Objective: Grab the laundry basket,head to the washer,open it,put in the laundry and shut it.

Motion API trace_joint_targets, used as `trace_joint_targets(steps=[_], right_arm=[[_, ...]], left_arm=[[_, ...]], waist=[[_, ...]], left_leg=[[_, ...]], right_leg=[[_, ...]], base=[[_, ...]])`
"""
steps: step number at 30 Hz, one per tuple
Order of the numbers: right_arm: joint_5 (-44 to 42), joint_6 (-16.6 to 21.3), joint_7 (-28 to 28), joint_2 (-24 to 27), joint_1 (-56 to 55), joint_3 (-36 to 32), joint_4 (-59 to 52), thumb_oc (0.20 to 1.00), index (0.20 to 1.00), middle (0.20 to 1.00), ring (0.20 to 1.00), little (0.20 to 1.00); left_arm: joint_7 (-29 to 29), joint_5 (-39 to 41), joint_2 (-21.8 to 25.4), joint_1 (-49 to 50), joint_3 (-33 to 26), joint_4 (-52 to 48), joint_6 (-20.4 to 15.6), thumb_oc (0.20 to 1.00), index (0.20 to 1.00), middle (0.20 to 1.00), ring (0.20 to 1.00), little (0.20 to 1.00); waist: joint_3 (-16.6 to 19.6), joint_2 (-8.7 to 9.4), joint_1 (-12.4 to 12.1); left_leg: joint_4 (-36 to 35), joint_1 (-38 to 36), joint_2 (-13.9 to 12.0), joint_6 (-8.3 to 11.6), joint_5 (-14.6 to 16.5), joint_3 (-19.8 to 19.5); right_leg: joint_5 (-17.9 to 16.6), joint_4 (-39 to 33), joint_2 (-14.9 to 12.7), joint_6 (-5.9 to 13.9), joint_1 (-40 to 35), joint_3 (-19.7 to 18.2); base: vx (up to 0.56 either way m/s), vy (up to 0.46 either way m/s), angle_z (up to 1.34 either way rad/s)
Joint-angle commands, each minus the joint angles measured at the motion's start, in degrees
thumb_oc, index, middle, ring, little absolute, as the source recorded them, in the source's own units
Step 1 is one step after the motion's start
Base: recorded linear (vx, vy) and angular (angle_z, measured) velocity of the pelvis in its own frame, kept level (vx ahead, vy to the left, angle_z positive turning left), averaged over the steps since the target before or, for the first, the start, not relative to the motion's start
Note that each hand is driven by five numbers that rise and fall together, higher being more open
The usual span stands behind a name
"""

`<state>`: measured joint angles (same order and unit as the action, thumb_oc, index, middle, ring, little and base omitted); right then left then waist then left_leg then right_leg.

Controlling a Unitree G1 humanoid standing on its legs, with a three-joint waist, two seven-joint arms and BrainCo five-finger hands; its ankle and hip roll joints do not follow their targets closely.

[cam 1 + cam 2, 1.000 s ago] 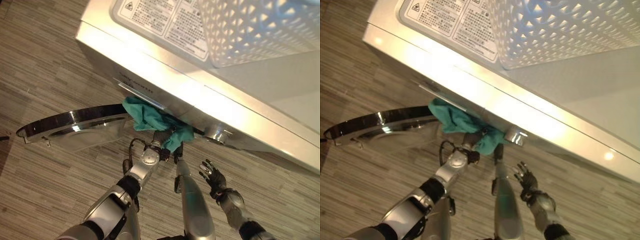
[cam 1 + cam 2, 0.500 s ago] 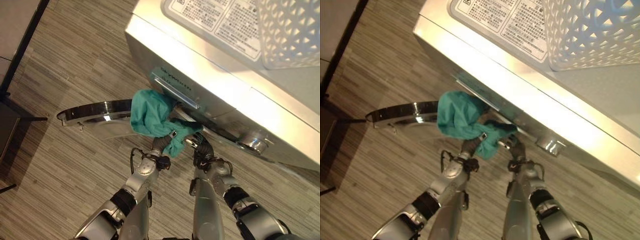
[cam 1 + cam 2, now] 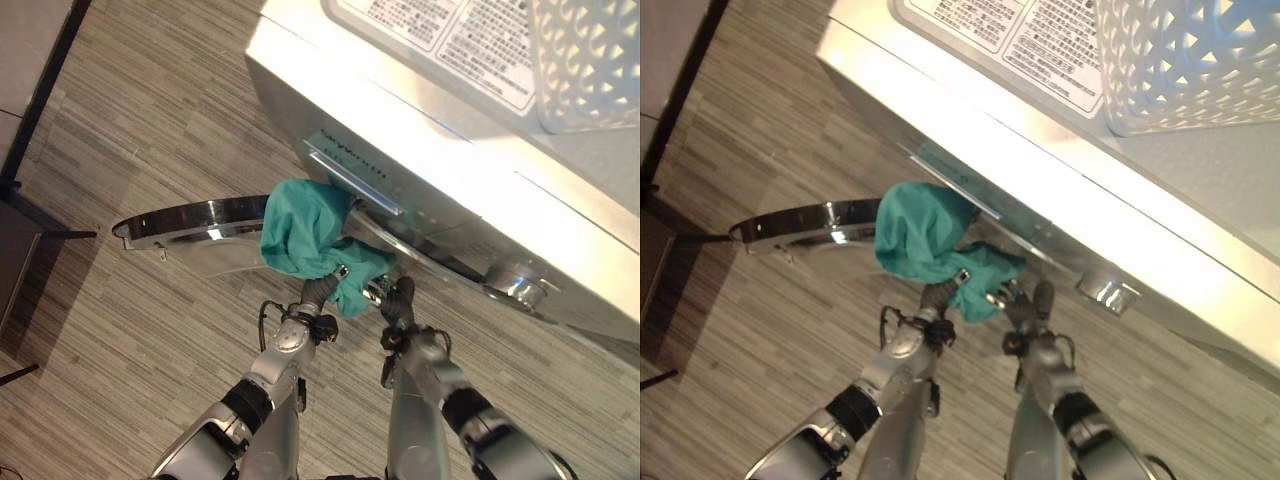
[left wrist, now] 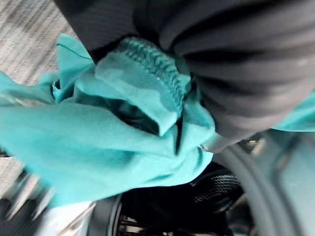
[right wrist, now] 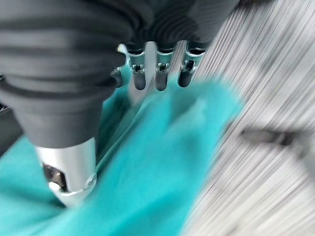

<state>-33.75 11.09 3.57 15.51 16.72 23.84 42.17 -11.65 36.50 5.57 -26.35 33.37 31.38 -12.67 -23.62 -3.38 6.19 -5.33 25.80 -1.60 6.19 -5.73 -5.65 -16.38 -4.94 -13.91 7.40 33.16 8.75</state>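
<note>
From the head camera I look straight down the front of the washer (image 3: 420, 140), a silver front-loader with its round door (image 3: 190, 225) swung open to my left, the dark glass ring lying out flat over the wood-grain floor (image 3: 120, 330). The white laundry basket (image 3: 590, 55) sits on top of the machine at the far right, beside the printed label (image 3: 430, 25) on the lid.

The laundry, a teal garment (image 3: 305, 240), hangs bunched at the mouth of the drum opening, partly against the washer front below the detergent drawer handle (image 3: 355, 180). My left hand (image 3: 318, 292) is up under the lower end of the cloth; in its wrist view the fabric wraps over the dark cover and the fingers are buried in it, so I cannot tell how they are set. The dark drum interior (image 4: 197, 191) shows just past the cloth.

My right hand (image 3: 397, 300) is just beside the left, at the lower right edge of the garment. In its wrist view the silver fingers (image 5: 156, 69) run down into the teal cloth and the thumb (image 5: 69, 172) lies against it, but the hand is wide open and has no hold on the fabric.
</note>
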Motion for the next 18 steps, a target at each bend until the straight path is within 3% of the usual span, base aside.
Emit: trace_joint_targets(steps=[1,2,3,8,10,11,12,14,15,18], right_arm=[[5.6,0.5,2.9,1.0,-2.2,-1.5,2.6,1.000,1.000,1.000,1.000,1.000],[6.1,0.5,3.7,1.5,-3.6,-2.8,3.2,1.000,1.000,1.000,1.000,1.000],[8.9,0.4,7.1,2.9,-6.3,-6.4,6.8,1.000,1.000,1.000,1.000,1.000],[19.6,-4.1,11.3,3.3,-6.0,-5.9,19.9,1.000,1.000,1.000,1.000,1.000],[25.9,-6.8,11.5,3.4,-5.4,-3.2,25.0,1.000,1.000,1.000,1.000,1.000],[36.8,-10.4,11.4,3.1,-6.0,2.1,29.8,1.000,1.000,1.000,1.000,1.000],[41.2,-11.7,11.3,2.8,-6.3,4.0,31.6,1.000,1.000,1.000,1.000,1.000],[46.2,-13.3,10.4,2.7,-7.0,6.3,32.9,1.000,1.000,1.000,1.000,1.000],[51.8,-14.5,9.8,2.4,-8.2,8.3,34.2,1.000,1.000,1.000,1.000,1.000],[55.5,-14.8,10.3,2.8,-8.6,9.8,33.6,1.000,1.000,1.000,1.000,1.000]], left_arm=[[-1.6,2.8,-2.4,-4.1,-2.1,2.6,-5.1,0.200,0.200,0.200,0.200,0.200],[-2.3,3.8,-3.2,-5.9,-3.3,4.0,-5.6,0.200,0.200,0.200,0.200,0.200],[-4.3,6.0,-4.4,-10.7,-6.3,5.0,-7.5,0.200,0.200,0.200,0.200,0.200],[-5.8,8.3,-5.1,-15.1,-8.0,1.9,-9.6,0.200,0.200,0.200,0.200,0.200],[-5.7,8.5,-5.7,-17.3,-8.2,2.9,-9.6,0.200,0.200,0.200,0.200,0.200],[-5.5,8.2,-6.9,-19.4,-8.1,4.9,-9.2,0.200,0.200,0.200,0.200,0.200],[-5.7,8.2,-7.4,-20.4,-8.2,6.0,-9.2,0.200,0.200,0.200,0.200,0.200],[-6.0,7.9,-8.2,-21.6,-8.1,7.0,-9.1,0.200,0.200,0.200,0.200,0.200],[-6.5,7.5,-9.1,-22.8,-8.6,8.3,-9.0,0.200,0.200,0.200,0.200,0.200],[-7.6,6.9,-10.1,-24.5,-9.4,10.0,-8.9,0.200,0.200,0.200,0.200,0.200]], waist=[[0.1,4.38,2.2],[-0.2,4.95,2.9],[-0.6,6.19,5.5],[-0.8,5.84,6.9],[-0.7,5.48,7.1],[-0.7,4.74,7.1],[-0.8,4.45,7.2],[-0.8,4.07,7.2],[-0.6,3.17,6.6],[-0.6,3.38,7.5]], left_leg=[[5.0,0.4,-1.7,-0.22,5.9,7.5],[6.1,1.2,-1.7,-0.25,6.5,8.0],[10.1,5.2,-1.1,-0.51,8.0,8.7],[15.6,11.9,1.2,-1.50,10.3,9.6],[16.9,13.9,1.9,-1.85,10.9,10.1],[18.7,16.0,2.6,-2.26,11.7,10.4],[19.6,16.9,2.7,-2.40,12.1,10.5],[20.4,17.8,2.9,-2.63,12.5,10.6],[22.1,18.1,2.0,-2.76,15.2,10.6],[24.9,20.2,1.5,-3.02,16.4,11.3]], right_leg=[[2.7,0.7,-2.4,6.57,3.5,-6.7],[2.5,0.6,-2.2,6.67,4.3,-7.4],[1.8,0.4,-2.4,6.97,7.0,-8.9],[0.8,0.2,-3.3,7.36,11.7,-10.3],[0.5,0.2,-3.8,7.59,13.3,-10.8],[0.3,0.4,-4.5,7.60,14.9,-11.2],[0.3,0.5,-4.7,7.60,15.6,-11.4],[0.3,0.6,-4.8,7.60,16.4,-11.7],[1.5,0.7,-4.0,7.60,16.9,-11.9],[1.3,1.0,-3.8,7.60,18.6,-12.6]], base=[[-0.04,0.030,-0.42],[-0.10,0.057,-0.46],[-0.11,0.042,-0.43],[-0.07,0.027,-0.17],[-0.03,0.011,-0.09],[-0.03,0.017,-0.06],[0.00,0.000,0.00],[0.03,0.040,0.01],[0.06,0.079,0.02],[0.00,0.065,-0.03]])
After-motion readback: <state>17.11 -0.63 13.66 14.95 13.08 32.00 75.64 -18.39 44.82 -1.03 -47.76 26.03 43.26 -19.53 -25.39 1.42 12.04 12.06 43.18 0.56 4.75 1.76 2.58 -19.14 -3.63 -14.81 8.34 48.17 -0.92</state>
